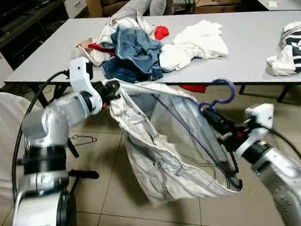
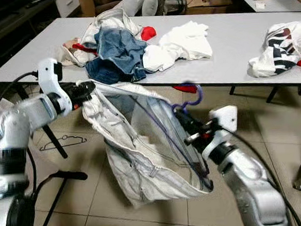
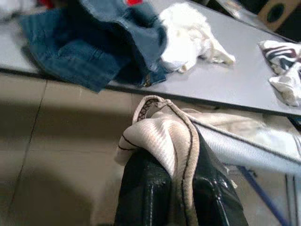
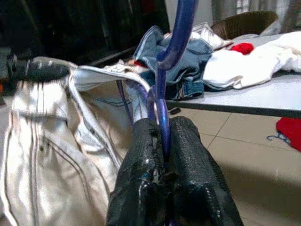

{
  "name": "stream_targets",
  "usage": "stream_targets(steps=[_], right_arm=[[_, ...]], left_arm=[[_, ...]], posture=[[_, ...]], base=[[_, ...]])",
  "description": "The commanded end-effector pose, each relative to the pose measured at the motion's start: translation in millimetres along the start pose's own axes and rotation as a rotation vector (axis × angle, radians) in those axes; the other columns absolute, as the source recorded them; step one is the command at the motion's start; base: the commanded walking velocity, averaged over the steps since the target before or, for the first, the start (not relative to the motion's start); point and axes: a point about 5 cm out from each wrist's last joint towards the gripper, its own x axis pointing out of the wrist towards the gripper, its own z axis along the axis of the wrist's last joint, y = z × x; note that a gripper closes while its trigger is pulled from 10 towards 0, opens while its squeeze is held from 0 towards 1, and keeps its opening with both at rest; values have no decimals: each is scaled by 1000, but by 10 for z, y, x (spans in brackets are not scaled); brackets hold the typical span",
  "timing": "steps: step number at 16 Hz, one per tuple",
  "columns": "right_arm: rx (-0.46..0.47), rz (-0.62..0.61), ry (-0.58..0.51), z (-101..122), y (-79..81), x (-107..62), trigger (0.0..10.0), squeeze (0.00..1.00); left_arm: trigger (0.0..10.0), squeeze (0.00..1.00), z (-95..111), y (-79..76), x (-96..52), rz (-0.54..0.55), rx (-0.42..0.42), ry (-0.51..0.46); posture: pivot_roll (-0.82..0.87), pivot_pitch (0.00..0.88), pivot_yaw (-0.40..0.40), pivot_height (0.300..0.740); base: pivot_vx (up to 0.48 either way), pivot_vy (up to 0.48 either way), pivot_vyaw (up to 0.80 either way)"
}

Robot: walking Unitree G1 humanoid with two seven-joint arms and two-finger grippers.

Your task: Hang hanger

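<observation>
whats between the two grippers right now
A white garment stretches between them in the left eye view: the left gripper pinches its edge, the right gripper clamps the purple hanger tucked inside it.

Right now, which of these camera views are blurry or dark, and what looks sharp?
Left wrist view: soft, the jeans smeared, the left gripper dark. Right wrist view: dim background, the purple hanger and right gripper fairly crisp. Both eye views: evenly lit, the white garment clear.
</observation>
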Motion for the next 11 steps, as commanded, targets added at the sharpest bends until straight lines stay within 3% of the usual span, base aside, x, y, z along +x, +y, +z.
stream_targets(steps=[1, 7, 9, 11], right_arm=[[-33, -142, -140, 364, -233, -125, 10000, 0], [0, -98, -166, 593, -138, -24, 10000, 0], [3, -102, -168, 603, -140, 0, 10000, 0], [-36, -104, -96, 501, -110, 60, 10000, 0]], left_arm=[[0, 0, -51, 246, -134, 148, 64, -11], [0, 0, -603, 144, -144, 110, 166, 123], [0, 0, -586, 65, -134, 71, 146, 105], [0, 0, -371, -155, -108, -21, 161, 17]], posture=[[19, 0, 50, 740], [14, 0, 35, 740], [14, 0, 34, 740], [22, 0, 26, 740]], base=[[0, 0, 0], [0, 0, 0], [0, 0, 0], [0, 0, 0]])
